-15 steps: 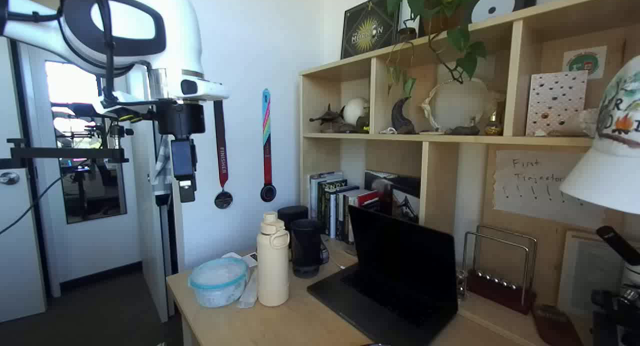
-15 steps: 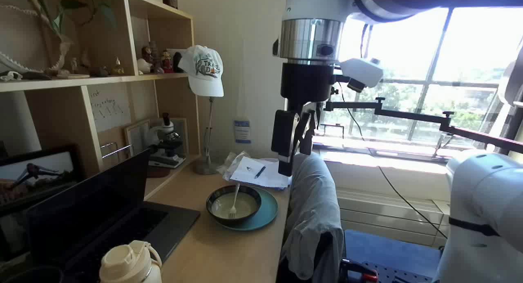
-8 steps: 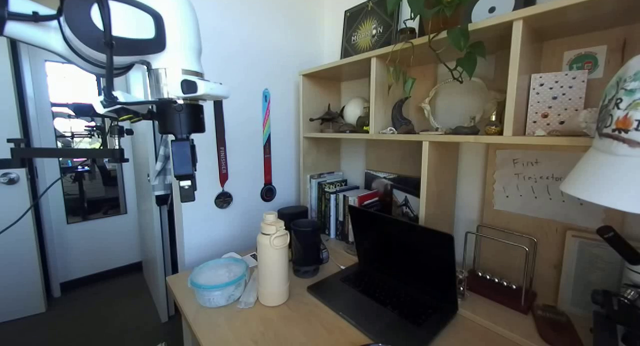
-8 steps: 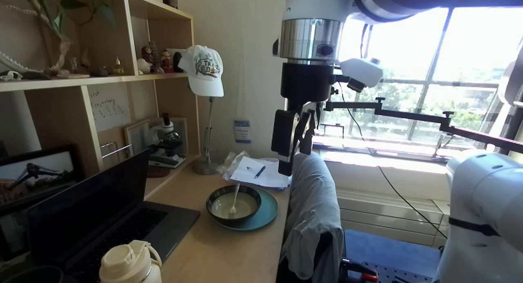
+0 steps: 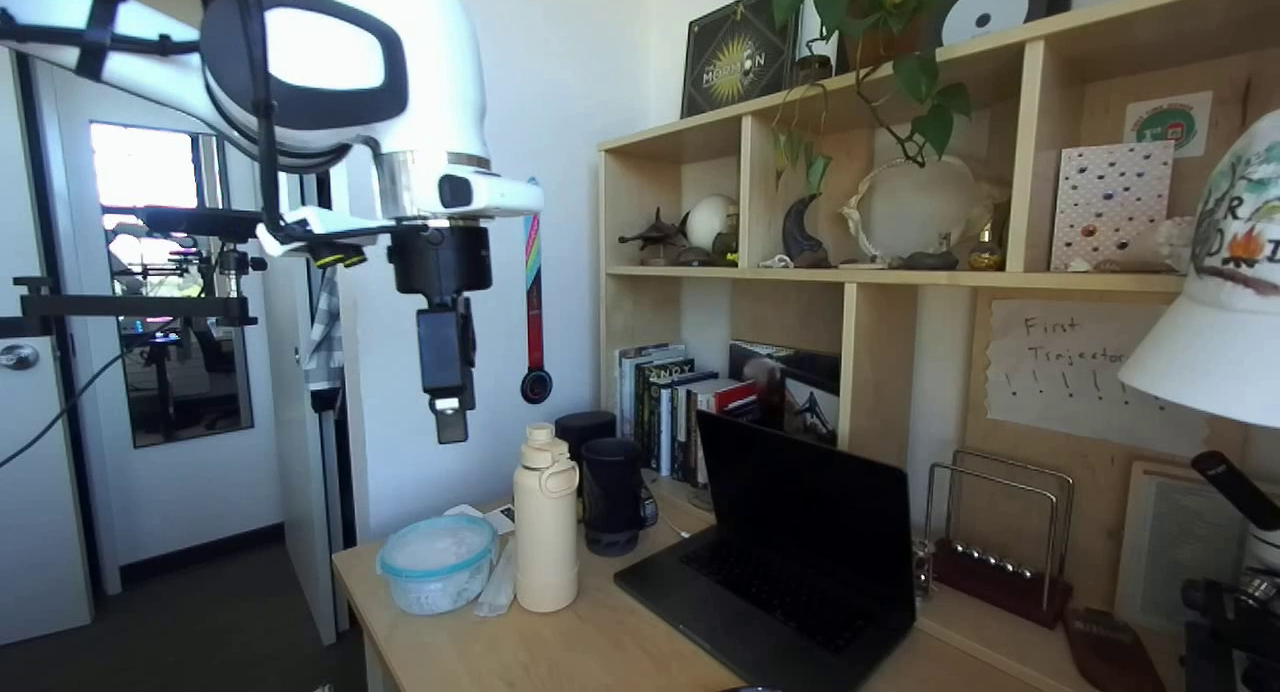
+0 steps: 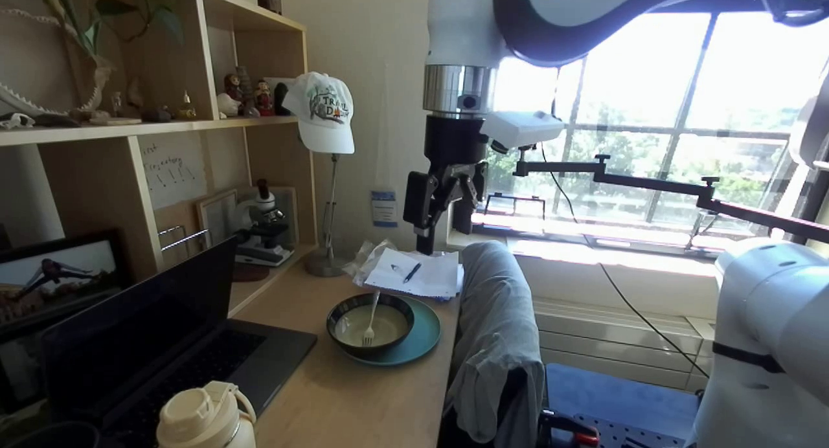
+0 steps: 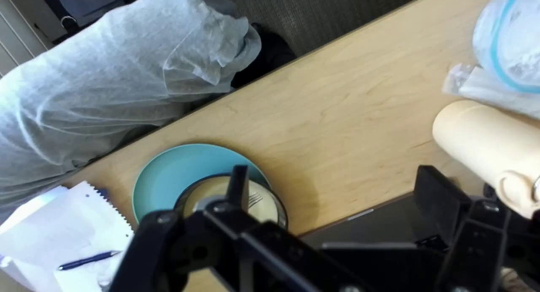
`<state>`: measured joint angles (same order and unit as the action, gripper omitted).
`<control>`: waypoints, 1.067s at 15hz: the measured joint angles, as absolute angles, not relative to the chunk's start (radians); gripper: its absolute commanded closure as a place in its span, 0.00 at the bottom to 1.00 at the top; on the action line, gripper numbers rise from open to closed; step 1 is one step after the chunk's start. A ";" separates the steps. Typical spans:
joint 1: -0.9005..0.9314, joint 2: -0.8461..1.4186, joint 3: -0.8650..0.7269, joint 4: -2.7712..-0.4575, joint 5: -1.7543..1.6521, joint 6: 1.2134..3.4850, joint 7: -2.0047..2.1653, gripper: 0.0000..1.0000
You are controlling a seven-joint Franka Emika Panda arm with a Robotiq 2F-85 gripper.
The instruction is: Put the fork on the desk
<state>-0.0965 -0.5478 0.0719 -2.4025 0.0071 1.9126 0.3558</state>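
A metal fork lies in a dark-rimmed bowl [image 6: 343,309] with its tines [image 6: 368,338] down on the inside and its handle [image 6: 375,302] leaning on the far rim, in an exterior view. The bowl sits partly on a teal plate [image 6: 424,338] on the pale wood desk [image 6: 363,403]. In the wrist view the fork's tines [image 7: 254,199] show beside my near finger; the rest is hidden. My gripper [image 7: 333,169] is open and empty, well above the desk. It also shows in both exterior views [image 5: 450,422] [image 6: 444,233].
A laptop [image 5: 800,572], a cream bottle [image 5: 546,542] and a blue-lidded tub [image 5: 437,562] stand on the desk. Papers with a pen [image 6: 414,273] lie beyond the plate. A cloth-covered chair [image 6: 499,331] stands along the desk's edge. A shelf unit [image 5: 890,277] rises behind the laptop.
Over the last half second the arm and gripper have moved right and slightly down in one exterior picture, and left in another. The fork, bowl and plate have not moved.
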 measured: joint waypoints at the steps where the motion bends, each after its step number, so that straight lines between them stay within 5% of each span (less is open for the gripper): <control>1: -0.112 -0.514 0.055 -2.384 -0.001 1.932 0.356 0.00; 16: -0.163 -0.027 -0.124 -2.076 -0.019 2.091 0.356 0.00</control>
<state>-0.1630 -0.0271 -0.1244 -2.0759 -0.0189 2.0906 0.3558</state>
